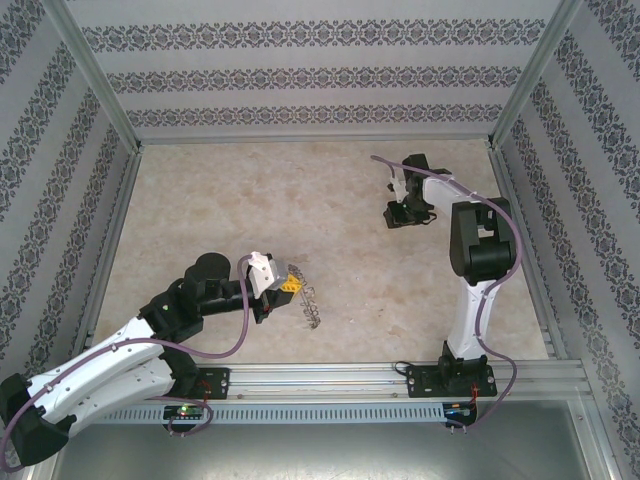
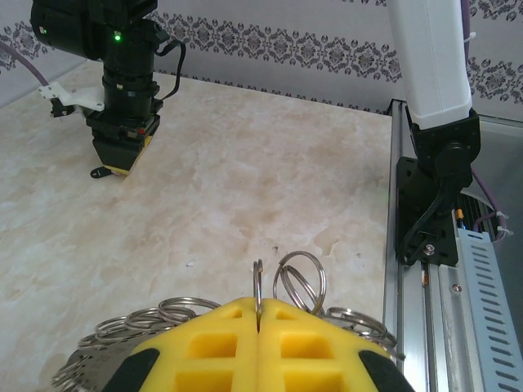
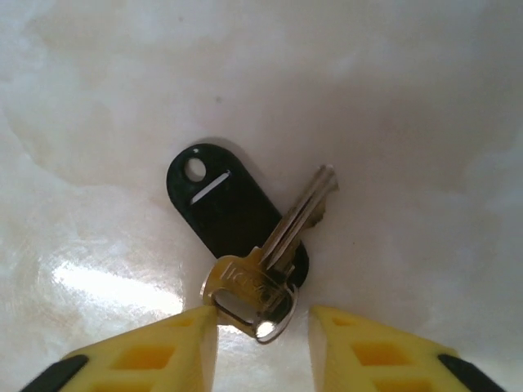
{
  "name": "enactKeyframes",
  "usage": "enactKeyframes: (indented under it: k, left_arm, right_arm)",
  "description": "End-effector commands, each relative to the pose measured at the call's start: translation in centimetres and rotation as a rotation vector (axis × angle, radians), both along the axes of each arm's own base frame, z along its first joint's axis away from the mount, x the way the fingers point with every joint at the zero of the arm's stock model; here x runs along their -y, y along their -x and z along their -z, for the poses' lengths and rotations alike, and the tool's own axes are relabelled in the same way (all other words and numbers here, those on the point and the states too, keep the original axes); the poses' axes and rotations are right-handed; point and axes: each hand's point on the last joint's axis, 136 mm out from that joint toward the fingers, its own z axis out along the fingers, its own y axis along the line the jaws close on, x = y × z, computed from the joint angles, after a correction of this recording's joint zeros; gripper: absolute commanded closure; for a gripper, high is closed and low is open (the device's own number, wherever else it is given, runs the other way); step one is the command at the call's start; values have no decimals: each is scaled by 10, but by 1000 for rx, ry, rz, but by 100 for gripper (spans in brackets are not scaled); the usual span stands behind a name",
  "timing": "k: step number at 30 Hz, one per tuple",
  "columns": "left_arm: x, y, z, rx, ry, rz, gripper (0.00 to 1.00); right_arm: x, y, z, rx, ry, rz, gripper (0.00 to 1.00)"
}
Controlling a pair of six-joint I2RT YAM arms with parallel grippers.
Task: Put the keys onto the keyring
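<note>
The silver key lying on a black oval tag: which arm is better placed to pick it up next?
The right arm. The right gripper straddles the silver key at its head, with its jaws not yet closed. The left gripper is shut on a wire loop of the grey metal keyring.

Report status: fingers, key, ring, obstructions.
Left fingers shut on keyring. Right fingers open, straddling key. Black tag lies under key.

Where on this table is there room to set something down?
The far left of the table, towards the back wall, is bare, as is the middle. Crowded: around the keyring in the left tool and the key at the right tool.
</note>
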Motion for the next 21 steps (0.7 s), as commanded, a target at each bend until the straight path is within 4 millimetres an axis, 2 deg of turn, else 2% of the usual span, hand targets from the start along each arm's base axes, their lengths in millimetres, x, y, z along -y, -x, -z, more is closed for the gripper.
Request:
enactKeyframes:
  k: [1,13,21]
  left_arm:
    - [6,4,-17,39,62,26,100]
    - [8,6,-16,28,67,46,100]
    - [8,8,-17,30,75,53,100]
  right_arm:
    - [4,-2,4,-7,4,6,69]
    - [4,-14,-16,51,-2,11,65]
    - [4,-22,-16,59,-9,14,72]
